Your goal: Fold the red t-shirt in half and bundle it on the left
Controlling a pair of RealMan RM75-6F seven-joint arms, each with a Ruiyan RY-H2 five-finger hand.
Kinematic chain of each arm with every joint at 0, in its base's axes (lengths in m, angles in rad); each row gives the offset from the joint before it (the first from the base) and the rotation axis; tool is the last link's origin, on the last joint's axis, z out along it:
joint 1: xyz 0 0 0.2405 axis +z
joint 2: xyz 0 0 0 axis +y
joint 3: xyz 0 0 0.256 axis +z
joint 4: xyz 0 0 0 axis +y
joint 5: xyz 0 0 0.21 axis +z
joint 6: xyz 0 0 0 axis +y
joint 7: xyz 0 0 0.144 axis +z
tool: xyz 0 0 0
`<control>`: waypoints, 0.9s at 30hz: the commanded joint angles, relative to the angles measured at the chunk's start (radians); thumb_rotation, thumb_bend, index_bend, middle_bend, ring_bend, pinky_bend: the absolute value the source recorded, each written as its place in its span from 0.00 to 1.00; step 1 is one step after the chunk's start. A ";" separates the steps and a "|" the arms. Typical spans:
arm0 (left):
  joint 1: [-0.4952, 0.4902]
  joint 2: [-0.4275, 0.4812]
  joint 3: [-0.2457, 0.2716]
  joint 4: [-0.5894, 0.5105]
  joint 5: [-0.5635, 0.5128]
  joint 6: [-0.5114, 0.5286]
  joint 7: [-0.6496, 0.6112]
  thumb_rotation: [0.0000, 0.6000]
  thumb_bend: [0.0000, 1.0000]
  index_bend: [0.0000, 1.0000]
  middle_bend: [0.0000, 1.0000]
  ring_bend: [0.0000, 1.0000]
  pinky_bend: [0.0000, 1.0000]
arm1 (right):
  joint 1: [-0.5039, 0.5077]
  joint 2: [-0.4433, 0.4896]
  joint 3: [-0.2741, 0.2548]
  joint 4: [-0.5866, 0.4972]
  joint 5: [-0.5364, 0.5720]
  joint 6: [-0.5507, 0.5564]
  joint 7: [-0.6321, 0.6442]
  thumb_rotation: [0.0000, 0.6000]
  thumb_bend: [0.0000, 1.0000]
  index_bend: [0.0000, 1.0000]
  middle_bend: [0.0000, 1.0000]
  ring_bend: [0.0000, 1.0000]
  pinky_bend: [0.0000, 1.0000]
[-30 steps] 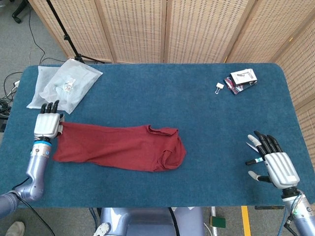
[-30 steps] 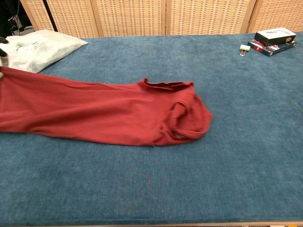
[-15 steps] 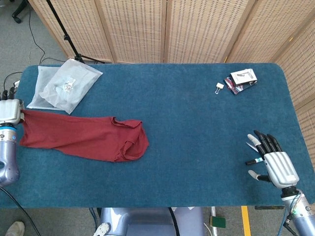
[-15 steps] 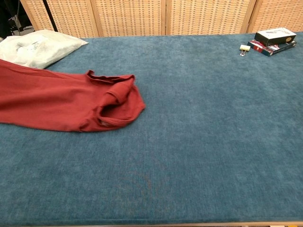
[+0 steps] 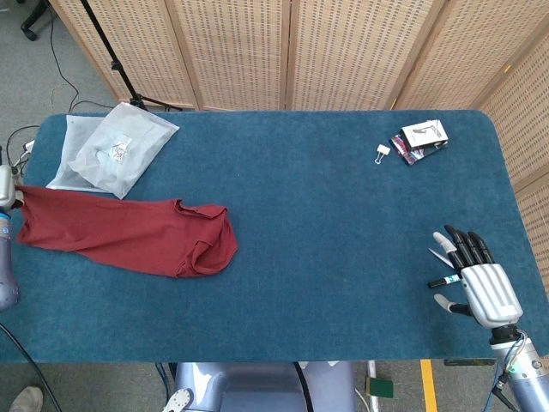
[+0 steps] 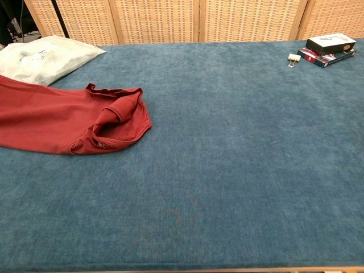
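Fingers of the right hand are spread, holding nothing — lower right of frame. Left hand sits at the far-left edge against the red t-shirt; grip unclear. Shirt is limp, light — best pinched at hems.

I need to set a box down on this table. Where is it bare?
The whole middle is bare, from the shirt across to the right hand. Crowded spots: bags far left, clip and boxes far right.
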 commanded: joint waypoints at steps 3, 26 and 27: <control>0.029 0.072 0.002 -0.169 0.083 0.039 -0.096 1.00 0.58 0.86 0.00 0.00 0.00 | -0.002 -0.001 0.001 0.001 -0.001 0.004 -0.002 1.00 0.00 0.00 0.00 0.00 0.00; 0.000 0.075 -0.006 -0.615 0.199 0.269 -0.066 1.00 0.58 0.86 0.00 0.00 0.00 | -0.006 0.013 -0.001 -0.005 -0.012 0.012 0.023 1.00 0.00 0.00 0.00 0.00 0.00; -0.007 0.061 -0.006 -0.613 0.201 0.276 -0.058 1.00 0.58 0.86 0.00 0.00 0.00 | -0.007 0.014 0.000 -0.005 -0.012 0.012 0.025 1.00 0.00 0.00 0.00 0.00 0.00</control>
